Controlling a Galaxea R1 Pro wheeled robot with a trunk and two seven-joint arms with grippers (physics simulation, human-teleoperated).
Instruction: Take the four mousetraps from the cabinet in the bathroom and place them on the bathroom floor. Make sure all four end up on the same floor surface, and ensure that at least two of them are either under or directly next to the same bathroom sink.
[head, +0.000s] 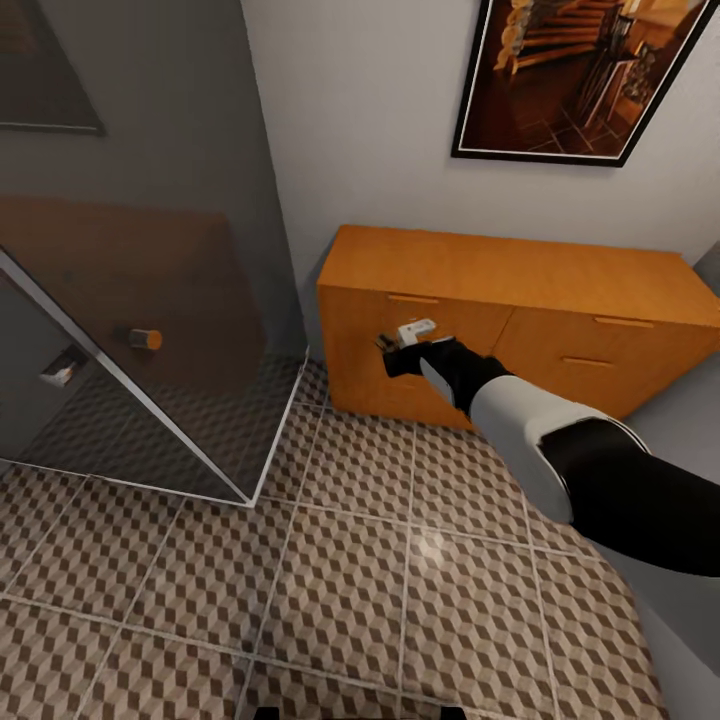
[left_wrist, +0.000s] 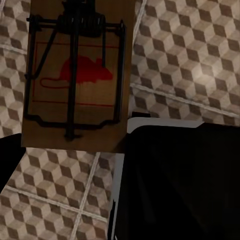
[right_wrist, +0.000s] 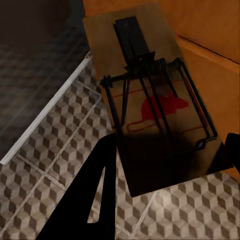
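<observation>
While each gripper is clamped on a mousetrap (left_wrist: 75, 75), none lies on the bathroom floor (head: 330, 590) yet, so all four are left

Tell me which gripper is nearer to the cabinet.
Right. The right gripper is stretched out just in front of the cabinet, holding a mousetrap. The left gripper's mousetrap hangs over the bathroom floor, with no cabinet in its view.

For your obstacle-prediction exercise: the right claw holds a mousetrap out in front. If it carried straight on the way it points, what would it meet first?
Most likely the cabinet front: the right claw, shut on a mousetrap, points at its left drawers. The remaining gap is hard to judge.
</observation>
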